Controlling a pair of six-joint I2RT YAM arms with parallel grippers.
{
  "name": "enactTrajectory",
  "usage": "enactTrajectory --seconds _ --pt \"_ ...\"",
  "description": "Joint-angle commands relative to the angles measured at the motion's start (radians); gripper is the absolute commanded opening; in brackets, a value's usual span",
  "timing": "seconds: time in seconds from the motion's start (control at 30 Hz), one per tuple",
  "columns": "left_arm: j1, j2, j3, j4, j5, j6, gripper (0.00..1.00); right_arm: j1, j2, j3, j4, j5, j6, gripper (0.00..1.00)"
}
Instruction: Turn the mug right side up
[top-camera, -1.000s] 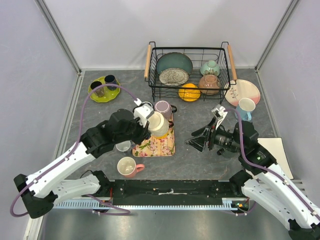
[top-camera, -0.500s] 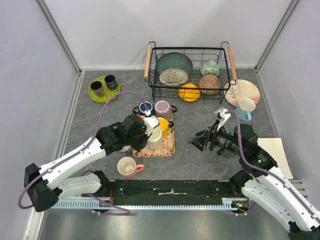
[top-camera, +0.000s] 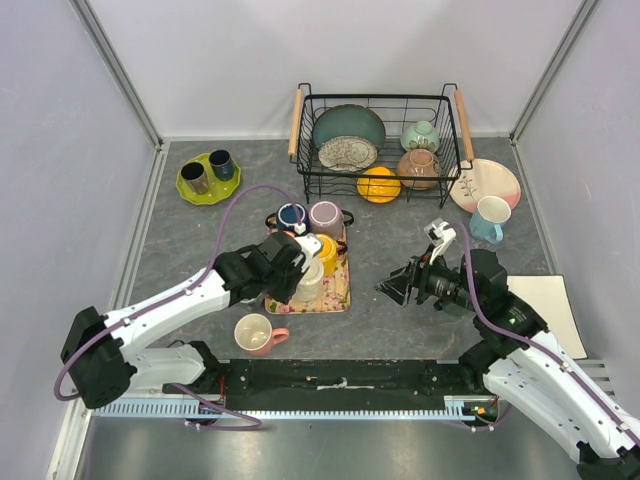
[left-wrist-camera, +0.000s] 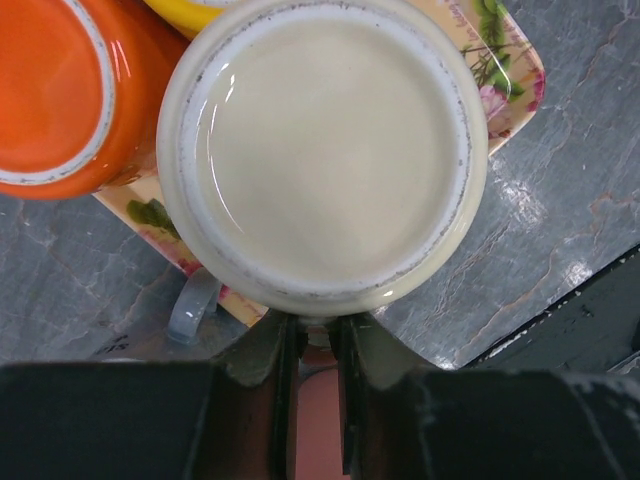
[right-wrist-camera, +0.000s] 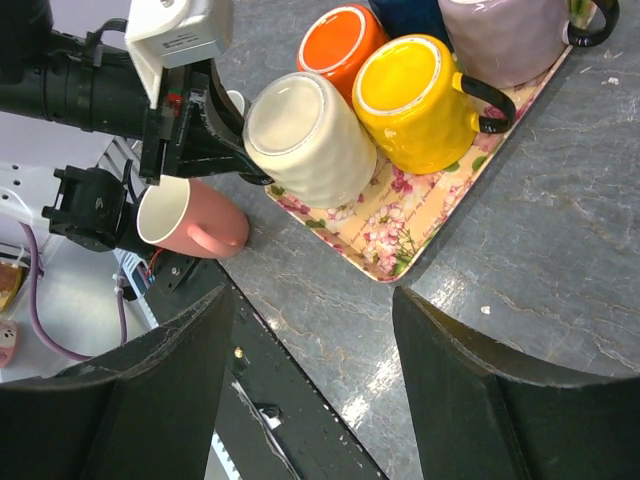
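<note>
The cream mug (top-camera: 308, 282) is just above the near left corner of the floral tray (top-camera: 337, 292), upside down with its base (left-wrist-camera: 325, 150) facing my left wrist camera. My left gripper (top-camera: 288, 270) is shut on it at its side, and the part gripped is hidden between the fingers (left-wrist-camera: 285, 350). In the right wrist view the cream mug (right-wrist-camera: 312, 140) is beside an upside-down yellow mug (right-wrist-camera: 420, 100). My right gripper (top-camera: 397, 285) is open and empty, hovering over bare table to the right of the tray.
Orange (right-wrist-camera: 340, 40), purple (top-camera: 326, 215) and navy (top-camera: 291, 214) mugs also stand on the tray. An upright pink mug (top-camera: 253, 332) sits near the front edge. A wire dish rack (top-camera: 330, 190) stands behind. A blue mug (top-camera: 490, 216) and a pink plate (top-camera: 487, 183) are at the right.
My left arm has brought the cream mug down and toward the near side, from held above the tray to just above its near left corner. The right arm has barely moved.
</note>
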Motion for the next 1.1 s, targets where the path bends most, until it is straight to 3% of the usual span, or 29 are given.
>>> enactTrajectory --seconds 0.0,0.57,0.77,1.07 --pt "0.005 0.04 0.004 0.118 -0.009 -0.138 0.02 0.0 -0.019 -0.011 0.052 -0.005 0.021 0.71" --pt "0.018 0.01 -0.05 0.063 -0.059 -0.29 0.02 0.002 -0.004 -0.062 0.084 0.01 0.047 0.71" --pt "0.024 0.045 -0.034 0.008 -0.07 -0.355 0.02 0.002 0.164 -0.063 0.052 0.151 0.061 0.72" --pt "0.055 0.044 -0.005 -0.074 -0.098 -0.366 0.02 0.008 0.424 -0.097 0.225 0.176 0.094 0.75"
